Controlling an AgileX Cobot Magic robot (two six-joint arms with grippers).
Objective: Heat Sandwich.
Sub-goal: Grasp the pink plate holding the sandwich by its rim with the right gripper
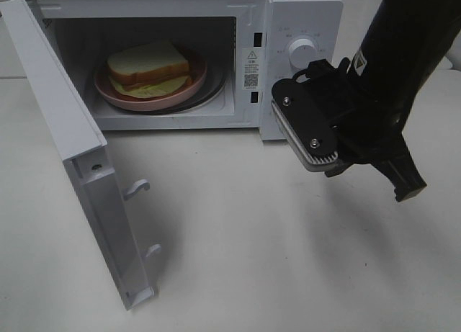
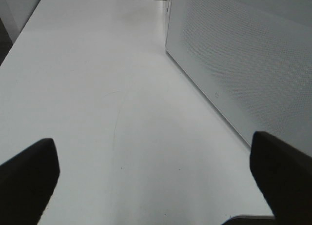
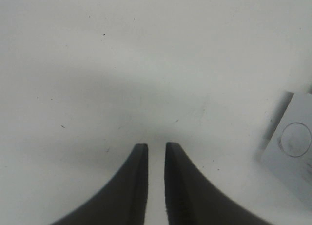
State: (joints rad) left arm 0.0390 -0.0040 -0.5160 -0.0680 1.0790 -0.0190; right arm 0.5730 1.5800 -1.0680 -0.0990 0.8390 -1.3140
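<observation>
Open microwave mouth (image 1: 162,58) unobstructed; swung-out door (image 1: 79,159) flanking left.

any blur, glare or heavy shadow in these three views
Exterior high: sharp, soft shadows on the table beneath the right gripper and microwave door. Left wrist: even light, fingers dark and soft-edged. Right wrist: hazy, its fingers blurred, with a grey shadow ahead.

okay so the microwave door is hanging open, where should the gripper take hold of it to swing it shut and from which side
Judging by its pose, take the door at its free edge, near the two latch hooks, farthest from the hinge. Come from the outer face on the left and push it toward the microwave. No handle shows, so pushing looks safer than pinching.
</observation>
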